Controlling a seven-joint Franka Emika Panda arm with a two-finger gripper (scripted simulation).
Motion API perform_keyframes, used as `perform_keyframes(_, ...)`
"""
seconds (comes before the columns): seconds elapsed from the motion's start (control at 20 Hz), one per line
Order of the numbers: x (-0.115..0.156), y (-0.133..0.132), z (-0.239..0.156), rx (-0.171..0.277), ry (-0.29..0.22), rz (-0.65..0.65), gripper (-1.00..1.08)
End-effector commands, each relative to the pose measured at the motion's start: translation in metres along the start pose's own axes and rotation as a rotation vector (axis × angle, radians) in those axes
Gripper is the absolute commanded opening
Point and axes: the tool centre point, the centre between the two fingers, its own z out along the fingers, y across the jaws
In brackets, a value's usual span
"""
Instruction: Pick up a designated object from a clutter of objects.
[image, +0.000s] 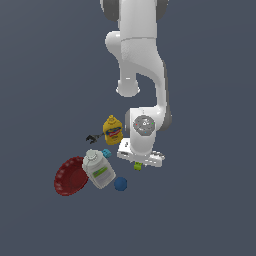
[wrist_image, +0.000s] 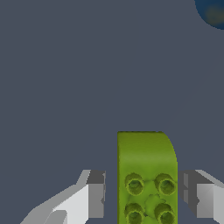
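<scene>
The end effector (wrist_image: 142, 197) stands open, a finger (wrist_image: 94, 194) on each side of the lime-green studded brick (wrist_image: 146, 175) with gaps between, gripping nothing. In the exterior view the brick (image: 137, 166) sits just below the centre of the frame, under the arm's hand. Left of it lie the blue ball (image: 120, 184), white green-labelled bottle (image: 99, 170), cyan cube (image: 106, 153), mustard bottle (image: 113, 129), black clamp (image: 92, 138) and red bowl (image: 70, 175).

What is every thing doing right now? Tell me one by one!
gripper: open, fingers either side of the brick, not touching
green brick: lying on the floor, studs showing, not grabbed yet
mustard bottle: standing upright
white bottle: tipped over, against the bowl
red bowl: tilted on its edge
blue ball: resting alone
cyan cube: sitting by the white bottle
black clamp: lying flat
</scene>
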Motion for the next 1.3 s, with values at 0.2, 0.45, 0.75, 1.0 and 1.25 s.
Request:
perform_keyframes(0.2,0.001,0.0,0.001,0.0,0.001,0.0,-1.0)
perform_keyframes(0.45,0.0,0.0,0.0,0.001,0.001,0.0,-1.0)
perform_keyframes(0.75,0.001,-0.005,-0.011,0.001,0.001,0.0,-1.0)
perform_keyframes(1.0,0.002,-0.016,-0.038,0.001,0.001,0.0,-1.0)
perform_keyframes(1.25,0.004,-0.032,-0.08,0.001,0.001,0.0,-1.0)
